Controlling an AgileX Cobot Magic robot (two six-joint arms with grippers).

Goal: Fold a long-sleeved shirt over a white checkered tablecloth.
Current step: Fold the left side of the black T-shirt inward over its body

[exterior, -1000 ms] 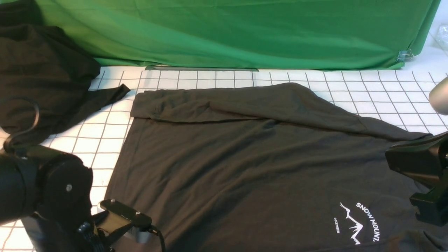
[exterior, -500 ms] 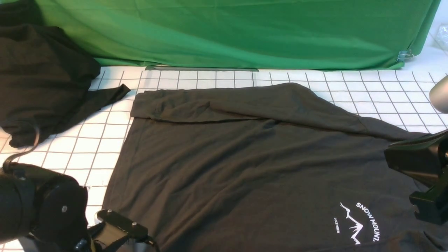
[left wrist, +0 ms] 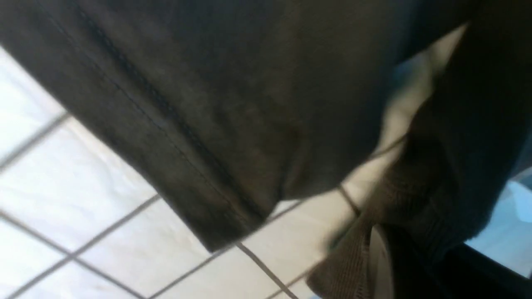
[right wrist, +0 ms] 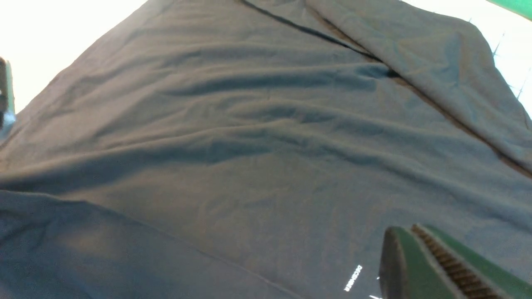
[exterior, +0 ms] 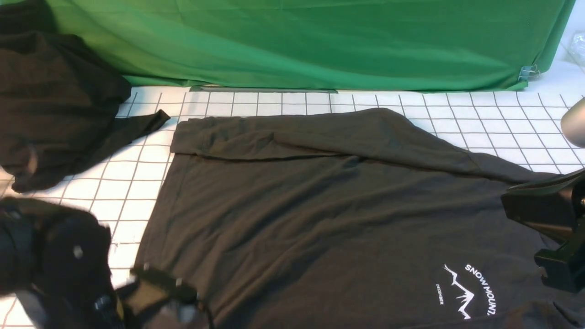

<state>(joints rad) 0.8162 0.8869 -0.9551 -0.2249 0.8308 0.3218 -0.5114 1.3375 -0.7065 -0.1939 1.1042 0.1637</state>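
I find the shirt (exterior: 320, 214) flat on the tablecloth (exterior: 137, 178), long axis nine to three o'clock, hem corner at two o'clock from the nearer left gripper (exterior: 169, 301), whose grip I cannot tell through blur; right gripper (right wrist: 409, 249) closed on nothing.

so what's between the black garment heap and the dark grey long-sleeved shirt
Only a bare strip of white checkered tablecloth, clear in the front view.

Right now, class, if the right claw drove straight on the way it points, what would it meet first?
Most likely the long-sleeved shirt: the right claw, shut, aims across its wrinkled body near the white print. How high it sits above the cloth is unclear.
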